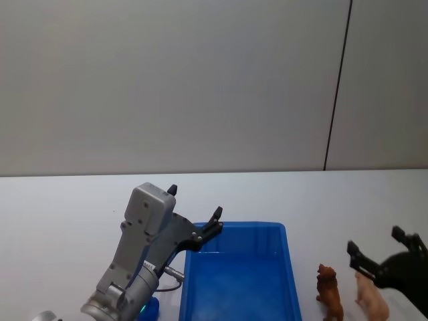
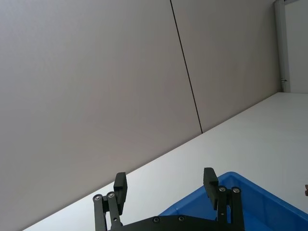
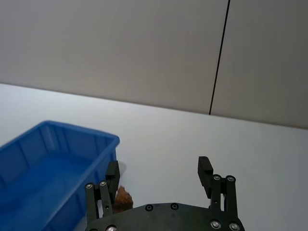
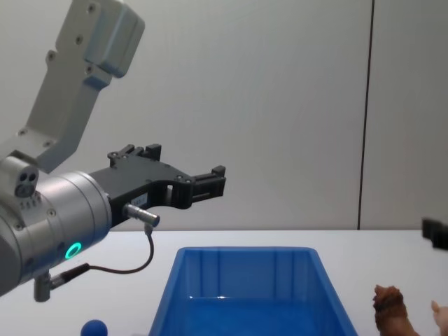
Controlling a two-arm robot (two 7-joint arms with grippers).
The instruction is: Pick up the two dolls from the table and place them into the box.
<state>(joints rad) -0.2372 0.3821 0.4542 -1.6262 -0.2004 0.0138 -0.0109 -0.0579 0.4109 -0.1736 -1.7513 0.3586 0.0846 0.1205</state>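
My right gripper (image 1: pixel 375 241) hangs spread above the pink pig doll (image 1: pixel 372 297). It and the brown doll (image 1: pixel 329 291) stand side by side, just right of the blue box (image 1: pixel 251 226). My left gripper (image 1: pixel 194 200) hangs spread over its far-left corner, with bare table (image 1: pixel 67 214) beyond.

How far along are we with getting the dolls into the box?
Nothing done: the reddish-brown doll and pink doll both stand on the table right of the box, whose visible interior holds nothing. In hand: the right gripper, open, hovers near the pink doll. The left gripper, open and empty, hangs over the box's far left corner. Left: both picks and drops.
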